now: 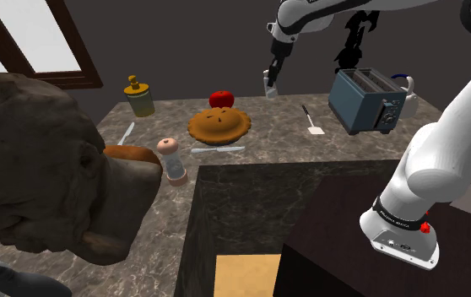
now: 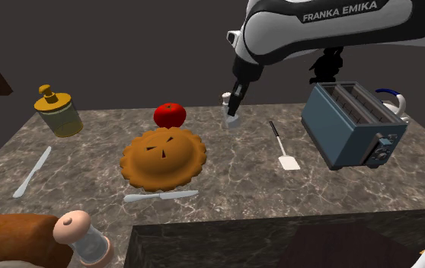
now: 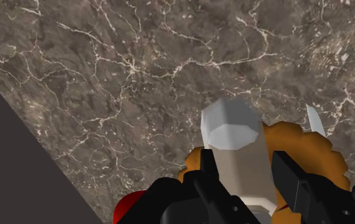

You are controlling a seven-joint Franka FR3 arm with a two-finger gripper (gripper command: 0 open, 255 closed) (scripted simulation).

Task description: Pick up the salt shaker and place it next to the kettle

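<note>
The salt shaker (image 3: 233, 137), a plain pale grey thing, is clamped between the black fingers of the gripper (image 3: 249, 181), over the far side of the marble counter (image 2: 234, 171). Can't tell if its base touches the stone. In the second exterior view, the red apple (image 2: 170, 115) and pie (image 2: 163, 157) are to its left. A spatula (image 2: 283, 148) and blue toaster (image 2: 352, 126) are to its right. The kettle (image 2: 392, 99) peeks out behind the toaster, well apart from the shaker.
</note>
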